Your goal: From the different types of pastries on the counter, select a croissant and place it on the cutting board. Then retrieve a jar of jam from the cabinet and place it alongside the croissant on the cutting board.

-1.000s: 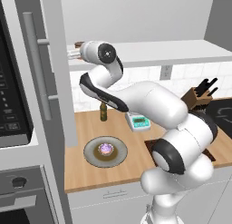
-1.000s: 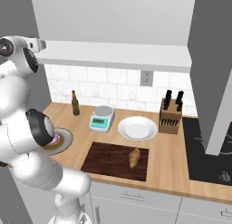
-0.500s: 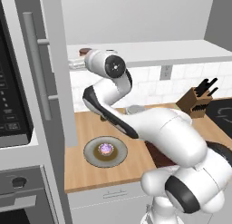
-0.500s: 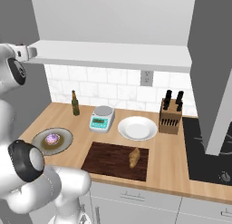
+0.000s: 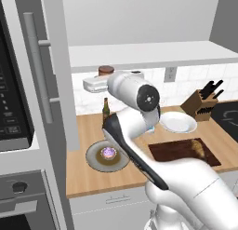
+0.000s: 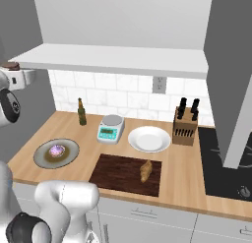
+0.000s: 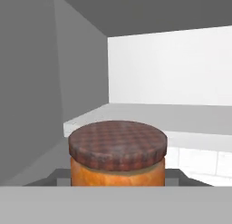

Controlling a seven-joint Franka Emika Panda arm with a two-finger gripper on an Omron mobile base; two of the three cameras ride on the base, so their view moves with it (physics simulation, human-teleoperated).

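The jar of jam [image 7: 117,157] is standing straight up, with its dark red-brown lid on top and its orange body going down below. In the hand view it is sitting very close, right in the middle at the bottom, with the white shelf of the cabinet [image 7: 149,114] running behind it and grey walls to the side. No label or writing is showing on the jar. In the left base view the jar's lid [image 5: 106,70] is peeking out just above the robot's white hand [image 5: 95,84], up by the shelf beside the tall grey cabinet door [image 5: 51,75]. The gripper is sitting around the jar at its sides, but the fingers are hidden, so I cannot tell if it is squeezing the jar or not.

Down on the counter [image 6: 182,175] the croissant [image 6: 145,170] is lying on the dark cutting board [image 6: 118,172], near the board's right end. Its long side is pointing from the front edge of the board toward the back wall. Behind the board a white plate [image 6: 149,138] and a small scale [image 6: 110,128] with a green screen are sitting. The numbers on the screen are too small to read. A slim dark bottle [image 6: 81,112] is standing by the wall. To the left, a round pastry with pink topping [image 6: 56,151] is resting on a grey plate [image 6: 68,157]. A knife block [image 6: 185,126] is standing to the right of the white plate.
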